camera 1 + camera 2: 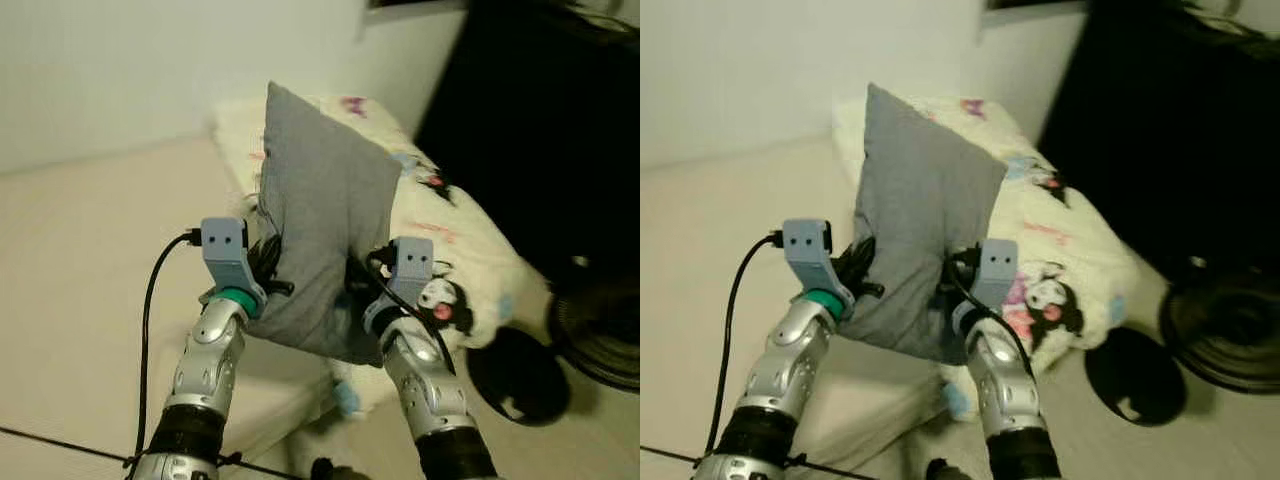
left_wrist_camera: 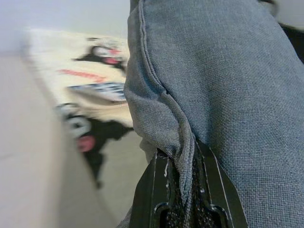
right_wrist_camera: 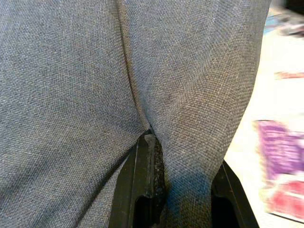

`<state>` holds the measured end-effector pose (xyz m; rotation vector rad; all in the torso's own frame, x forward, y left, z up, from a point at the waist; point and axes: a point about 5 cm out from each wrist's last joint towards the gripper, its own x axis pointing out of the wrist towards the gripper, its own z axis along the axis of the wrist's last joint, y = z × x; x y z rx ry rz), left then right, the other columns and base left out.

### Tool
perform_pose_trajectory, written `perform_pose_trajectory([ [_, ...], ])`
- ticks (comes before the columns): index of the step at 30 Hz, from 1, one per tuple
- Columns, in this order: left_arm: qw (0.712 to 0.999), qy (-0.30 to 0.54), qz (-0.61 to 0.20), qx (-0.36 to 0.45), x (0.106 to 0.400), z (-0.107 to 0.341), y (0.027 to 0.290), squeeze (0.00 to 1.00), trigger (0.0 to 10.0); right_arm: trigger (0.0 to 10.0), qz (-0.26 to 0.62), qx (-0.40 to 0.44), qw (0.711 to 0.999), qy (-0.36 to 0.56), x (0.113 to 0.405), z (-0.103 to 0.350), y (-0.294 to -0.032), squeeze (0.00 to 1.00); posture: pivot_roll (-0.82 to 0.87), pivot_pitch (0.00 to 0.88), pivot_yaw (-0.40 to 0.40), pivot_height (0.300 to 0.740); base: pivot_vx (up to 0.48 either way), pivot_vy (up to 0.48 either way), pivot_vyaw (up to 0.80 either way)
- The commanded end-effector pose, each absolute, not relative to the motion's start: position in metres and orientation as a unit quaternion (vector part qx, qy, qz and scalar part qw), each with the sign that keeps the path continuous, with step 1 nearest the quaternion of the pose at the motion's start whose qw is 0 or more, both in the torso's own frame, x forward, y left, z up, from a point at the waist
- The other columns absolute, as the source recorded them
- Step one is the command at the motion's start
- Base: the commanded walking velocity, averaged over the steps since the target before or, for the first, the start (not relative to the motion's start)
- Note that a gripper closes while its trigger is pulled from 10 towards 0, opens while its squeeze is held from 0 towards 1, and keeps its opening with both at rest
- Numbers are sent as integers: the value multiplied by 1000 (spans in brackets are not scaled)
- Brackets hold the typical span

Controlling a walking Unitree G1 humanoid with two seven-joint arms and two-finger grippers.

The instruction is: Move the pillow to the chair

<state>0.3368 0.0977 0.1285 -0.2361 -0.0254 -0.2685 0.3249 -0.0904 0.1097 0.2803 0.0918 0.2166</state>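
A grey fabric pillow (image 1: 320, 230) is held up in the air between both arms, one corner pointing up. My left gripper (image 1: 266, 262) is shut on the pillow's left edge; in the left wrist view its black fingers (image 2: 156, 190) pinch the piped seam of the pillow (image 2: 218, 80). My right gripper (image 1: 362, 278) is shut on the pillow's right side, and the right wrist view has the grey pillow cloth (image 3: 95, 71) bunched between the fingers (image 3: 142, 185).
A cream blanket printed with cartoon figures (image 1: 440, 230) lies over a piece of furniture behind the pillow. A pale cushioned surface (image 1: 90, 260) spreads to the left. On the floor at right are a dark round object (image 1: 510, 375) and a black fan (image 1: 600, 335).
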Motion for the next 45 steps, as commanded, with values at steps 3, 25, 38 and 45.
perform_pose_trajectory([
  [3,978,-14,-177,-113,335,132,80,0,10000,10000,122,135,983,26,324,116,-81,0,-49,0,3,740,0,0,-800],
  [25,980,-8,-168,-104,343,135,81,0,10000,10000,104,120,987,18,327,118,-86,0,-36,0,32,740,0,0,-800],
  [38,978,-22,-202,-45,362,167,71,0,10000,10000,72,120,990,-3,331,122,-90,0,19,0,137,740,0,0,-800],
  [45,977,9,-193,-88,355,140,73,0,10000,10000,53,138,989,1,327,117,-93,0,-18,0,114,740,0,0,-800],
])
